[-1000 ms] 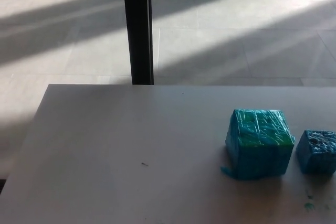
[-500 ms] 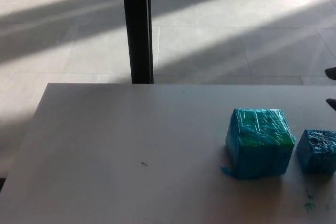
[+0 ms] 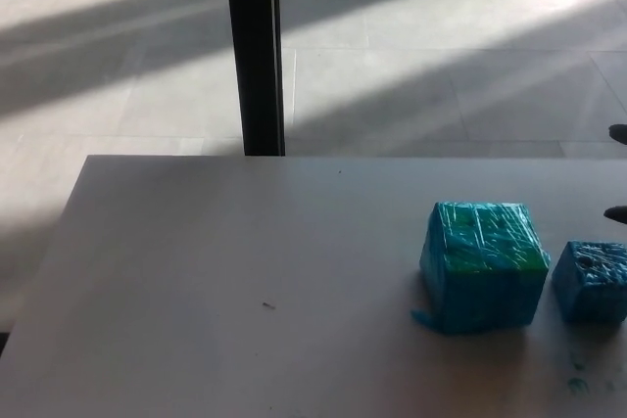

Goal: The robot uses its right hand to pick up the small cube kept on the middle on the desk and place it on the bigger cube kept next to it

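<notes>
small cube (image 3: 591, 281) beside bigger cube (image 3: 483, 263) | right robot hand (image 3: 618, 173) (frame-edge tips only), posture perhaps spread, unclear

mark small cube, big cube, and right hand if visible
small cube (image 3: 592, 281), head view, on its front face.
bigger cube (image 3: 482, 266), head view, on its front face.
right hand (image 3: 618, 173), head view, between two dark tips at the right edge.

— Where do the cubes sit?
— Both on the desk (image 3: 245, 271), toward its right side. The bigger cube (image 3: 483, 263) lies left of the small cube (image 3: 592, 281), just beside it, not touching.
— And beyond the desk?
— A post (image 3: 254, 51) stands behind the far edge, left of both cubes.
</notes>
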Robot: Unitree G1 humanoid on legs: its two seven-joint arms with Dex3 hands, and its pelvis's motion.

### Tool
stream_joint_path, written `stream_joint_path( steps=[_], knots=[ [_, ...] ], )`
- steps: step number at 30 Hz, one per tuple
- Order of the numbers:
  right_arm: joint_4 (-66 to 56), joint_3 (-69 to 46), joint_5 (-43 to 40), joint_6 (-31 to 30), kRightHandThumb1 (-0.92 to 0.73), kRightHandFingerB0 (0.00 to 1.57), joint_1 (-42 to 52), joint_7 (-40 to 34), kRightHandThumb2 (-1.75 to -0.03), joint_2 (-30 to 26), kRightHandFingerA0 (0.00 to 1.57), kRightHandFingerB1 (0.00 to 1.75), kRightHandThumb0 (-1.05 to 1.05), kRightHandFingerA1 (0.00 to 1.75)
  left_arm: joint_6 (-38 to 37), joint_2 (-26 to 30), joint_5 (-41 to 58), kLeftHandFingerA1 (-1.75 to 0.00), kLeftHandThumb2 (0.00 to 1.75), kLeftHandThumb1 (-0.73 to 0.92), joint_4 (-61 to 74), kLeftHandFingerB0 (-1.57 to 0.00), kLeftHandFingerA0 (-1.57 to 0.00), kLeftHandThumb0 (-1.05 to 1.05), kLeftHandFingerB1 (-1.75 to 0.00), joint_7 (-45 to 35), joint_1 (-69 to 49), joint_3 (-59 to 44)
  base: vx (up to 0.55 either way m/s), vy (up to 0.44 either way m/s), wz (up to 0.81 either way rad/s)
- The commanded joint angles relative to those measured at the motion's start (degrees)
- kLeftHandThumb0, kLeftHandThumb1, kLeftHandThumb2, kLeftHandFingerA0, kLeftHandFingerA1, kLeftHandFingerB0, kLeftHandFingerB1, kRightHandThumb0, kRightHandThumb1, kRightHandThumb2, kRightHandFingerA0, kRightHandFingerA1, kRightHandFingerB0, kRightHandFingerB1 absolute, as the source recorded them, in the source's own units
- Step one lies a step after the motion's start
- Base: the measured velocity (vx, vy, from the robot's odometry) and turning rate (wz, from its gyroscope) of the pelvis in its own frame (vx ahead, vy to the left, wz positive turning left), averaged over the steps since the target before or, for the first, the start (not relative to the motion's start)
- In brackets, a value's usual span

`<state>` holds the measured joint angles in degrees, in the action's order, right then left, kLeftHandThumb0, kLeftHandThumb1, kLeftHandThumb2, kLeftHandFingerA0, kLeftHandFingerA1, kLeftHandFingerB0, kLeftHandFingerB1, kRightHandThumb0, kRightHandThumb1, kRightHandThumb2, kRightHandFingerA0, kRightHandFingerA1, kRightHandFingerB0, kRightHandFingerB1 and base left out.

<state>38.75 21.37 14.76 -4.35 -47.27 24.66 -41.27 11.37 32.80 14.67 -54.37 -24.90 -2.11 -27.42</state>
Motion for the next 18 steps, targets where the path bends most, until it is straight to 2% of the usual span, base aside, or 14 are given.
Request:
stream_joint_path(
  steps=[1, 3, 4, 5, 6, 7, 8, 9, 10, 12, 13, 14, 15, 18],
  knots=[
    [2.77, -0.06, 3.30, 1.23, -0.53, 0.00, -0.76, 0.80, -0.57, 1.06, 0.00, 0.00, -0.95, 0.00, 0.36, 1.18, 0.64, -0.47, 0.60, 0.78, 0.33, -0.27, -0.36, -0.77, -0.36, -0.31, 0.06, -0.18, 0.00, 0.000, 0.00],
    [5.11, 0.57, 4.16, 1.76, -0.54, 0.00, -1.09, 0.62, -0.58, 2.63, 0.00, 0.00, -0.97, 0.00, -0.68, 1.39, -0.12, -0.46, 0.63, 0.77, -0.30, -0.29, -0.37, -0.80, -0.37, -0.22, 0.14, 0.43, 0.00, 0.000, 0.00],
    [5.48, 0.67, 4.41, 2.16, -0.53, 0.00, -0.99, 0.40, -0.57, 2.97, 0.00, 0.00, -0.95, 0.00, -0.79, 1.37, -0.12, -0.50, 0.73, 0.66, -0.97, -0.27, -0.36, -0.84, -0.41, 0.14, 0.53, 0.37, 0.00, 0.000, 0.00],
    [6.57, 1.43, 5.55, 3.10, -0.53, 0.00, -0.85, -0.43, -0.57, 3.42, 0.00, 0.00, -0.93, 0.00, -0.47, 1.31, 0.06, -0.51, 0.74, 0.66, -0.93, -0.27, -0.35, -0.85, -0.41, 0.08, 0.66, 0.35, 0.00, 0.000, 0.00],
    [7.47, 1.51, 5.82, 3.38, -0.53, 0.00, -0.94, -0.73, -0.57, 3.89, 0.00, 0.00, -0.92, 0.00, -0.52, 1.33, 0.10, -0.51, 0.72, 0.66, -1.20, -0.28, -0.36, -0.84, -0.41, 0.06, 0.80, 0.34, 0.00, 0.000, 0.00],
    [8.35, 1.51, 6.10, 3.66, -0.53, 0.00, -1.09, -1.03, -0.57, 4.30, 0.00, 0.00, -0.93, 0.00, -0.60, 1.34, 0.13, -0.48, 0.63, 0.76, -1.49, -0.33, -0.38, -0.79, -0.38, 0.08, 0.94, 0.32, 0.00, 0.000, 0.00],
    [9.15, 1.51, 6.40, 3.96, -0.53, 0.00, -1.25, -1.37, -0.57, 4.66, 0.00, 0.00, -0.93, 0.00, -0.69, 1.34, 0.15, -0.48, 0.63, 0.76, -1.78, -0.33, -0.38, -0.79, -0.38, 0.12, 1.08, 0.29, 0.00, 0.000, 0.00],
    [10.49, 1.24, 6.54, 4.07, -0.54, 0.00, -1.45, -1.83, -0.92, 5.19, 0.00, 0.00, -0.96, 0.09, -0.76, 1.48, -0.27, -0.50, 0.74, 0.68, -0.96, -0.28, -0.35, -0.84, -0.41, -0.52, 0.53, 0.90, 0.00, 0.000, 0.00],
    [11.19, 1.00, 6.58, 4.24, -0.41, 0.00, -1.64, -2.02, -0.81, 5.48, 0.00, 0.01, -0.93, 0.00, -0.72, 1.54, -0.20, -0.50, 0.72, 0.68, -0.91, -0.27, -0.35, -0.83, -0.40, -0.80, 0.47, 0.97, 0.00, 0.000, 0.00],
    [12.04, 0.66, 6.77, 4.72, -0.41, 0.00, -1.88, -2.20, -0.81, 5.74, 0.00, 0.01, -0.93, 0.00, -0.78, 1.56, -0.03, -0.50, 0.72, 0.68, -1.17, -0.27, -0.35, -0.83, -0.40, -0.85, 0.59, 0.99, 0.00, 0.000, 0.00],
    [13.31, 0.74, 7.07, 5.08, -0.54, 0.00, -2.44, -2.52, -0.58, 6.21, 0.00, 0.00, -0.93, 0.00, -0.30, 1.14, 0.49, -0.51, 0.72, 0.66, -0.03, -0.28, -0.36, -0.85, -0.41, -0.48, 0.06, 0.59, 0.00, 0.000, 0.00],
    [13.88, 0.67, 7.19, 5.00, -0.54, 0.00, -2.73, -2.41, -0.58, 6.45, 0.00, 0.00, -0.92, 0.00, -0.80, 1.13, 0.38, -0.51, 0.73, 0.66, -0.06, -0.27, -0.35, -0.85, -0.41, -0.65, -0.04, 0.71, 0.00, 0.000, 0.00],
    [14.61, 0.81, 7.58, 5.19, -0.44, 0.00, -3.19, -2.65, -0.83, 6.73, 0.00, 0.00, -0.93, 0.00, -0.92, 1.18, 0.29, -0.50, 0.74, 0.66, -0.08, -0.27, -0.35, -0.86, -0.41, -0.83, -0.12, 0.81, 0.00, 0.000, 0.00],
    [16.18, 0.60, 7.86, 6.26, -0.41, 0.00, -3.62, -3.37, -0.81, 7.05, 0.00, 0.01, -0.91, 0.00, -1.35, 1.18, 0.11, -0.50, 0.74, 0.66, -0.89, -0.27, -0.36, -0.85, -0.41, -0.51, 0.50, 0.89, 0.00, 0.000, 0.00]
  ],
)
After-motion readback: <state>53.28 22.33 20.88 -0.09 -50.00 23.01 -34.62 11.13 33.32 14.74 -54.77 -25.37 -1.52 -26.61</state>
